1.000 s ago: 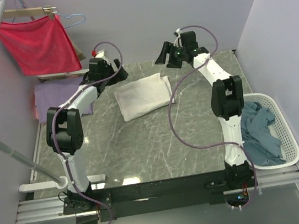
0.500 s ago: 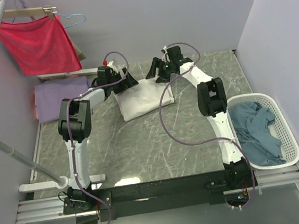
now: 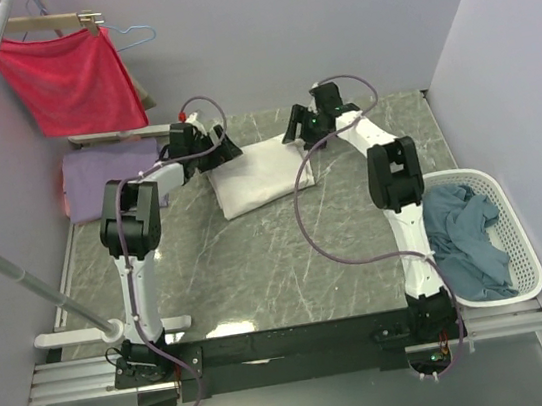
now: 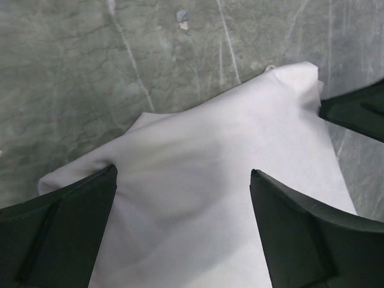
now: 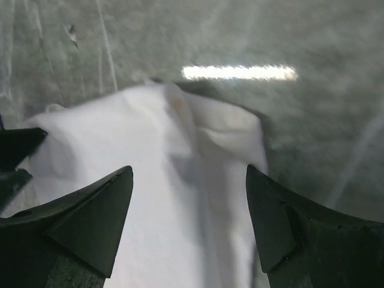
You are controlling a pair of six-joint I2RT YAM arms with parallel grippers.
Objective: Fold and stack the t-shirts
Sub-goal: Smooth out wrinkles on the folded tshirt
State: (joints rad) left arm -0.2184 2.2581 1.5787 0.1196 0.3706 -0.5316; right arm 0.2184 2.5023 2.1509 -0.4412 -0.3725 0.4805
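Both arms have swung down to the far edge of the white shirt (image 3: 259, 176), which lies folded at the far middle of the table (image 3: 258, 255). The left gripper (image 3: 226, 153) and right gripper (image 3: 294, 130) gape wide, holding nothing, one over each far corner. Likely next is moving both hands nearer along the shirt's sides.

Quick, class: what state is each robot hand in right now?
Left hand: open, empty, over the folded white cotton t-shirt.
Right hand: open, empty, over it too.

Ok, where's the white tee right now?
The white tee lies folded at the table's far middle in the top view, left gripper and right gripper at its far corners.
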